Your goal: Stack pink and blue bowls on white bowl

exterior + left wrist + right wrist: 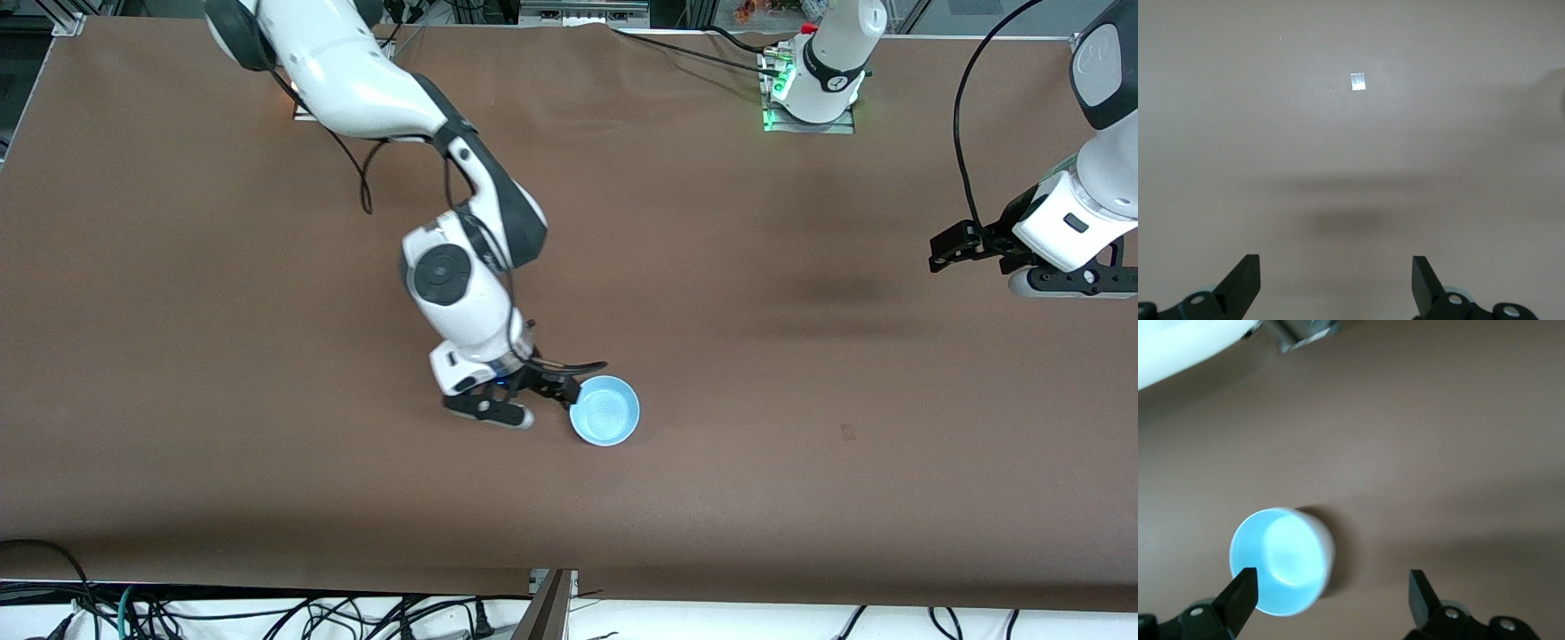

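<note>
The light blue bowl (605,410) sits upright on the brown table, nearer the front camera than the table's middle. In the right wrist view the blue bowl (1275,563) shows a white outer wall at its side; I cannot tell whether that is the white bowl under it. No pink bowl shows in any view. My right gripper (496,412) is open and empty, well above the table beside the blue bowl toward the right arm's end, and one fingertip (1241,590) overlaps the bowl's rim. My left gripper (1080,283) is open and empty, waiting over bare table at the left arm's end.
The brown table (800,498) has cables along its front edge. A small silvery mark (1358,81) lies on the table under the left wrist camera. The left arm's base (813,80) stands at the back edge.
</note>
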`<state>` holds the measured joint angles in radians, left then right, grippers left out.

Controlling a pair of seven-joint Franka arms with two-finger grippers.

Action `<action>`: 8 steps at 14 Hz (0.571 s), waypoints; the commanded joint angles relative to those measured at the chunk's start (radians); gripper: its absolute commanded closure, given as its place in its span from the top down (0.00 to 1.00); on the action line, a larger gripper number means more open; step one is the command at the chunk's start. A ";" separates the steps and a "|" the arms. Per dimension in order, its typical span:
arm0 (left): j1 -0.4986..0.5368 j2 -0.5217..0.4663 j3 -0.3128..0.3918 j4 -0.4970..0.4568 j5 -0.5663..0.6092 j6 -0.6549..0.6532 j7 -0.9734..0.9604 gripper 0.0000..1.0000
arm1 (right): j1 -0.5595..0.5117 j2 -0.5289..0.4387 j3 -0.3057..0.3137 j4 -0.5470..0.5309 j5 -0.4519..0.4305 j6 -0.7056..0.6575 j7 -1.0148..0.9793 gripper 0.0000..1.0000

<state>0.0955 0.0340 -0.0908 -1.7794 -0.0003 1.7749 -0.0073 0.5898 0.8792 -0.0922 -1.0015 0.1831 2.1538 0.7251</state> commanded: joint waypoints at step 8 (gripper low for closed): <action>0.004 -0.003 0.000 0.008 -0.001 -0.006 0.007 1.00 | -0.189 -0.697 -0.107 -0.593 -0.008 -0.384 -0.552 1.00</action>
<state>0.0958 0.0340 -0.0904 -1.7791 -0.0003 1.7749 -0.0073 0.3906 0.4064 -0.1721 -1.3348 0.1838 1.7607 0.2379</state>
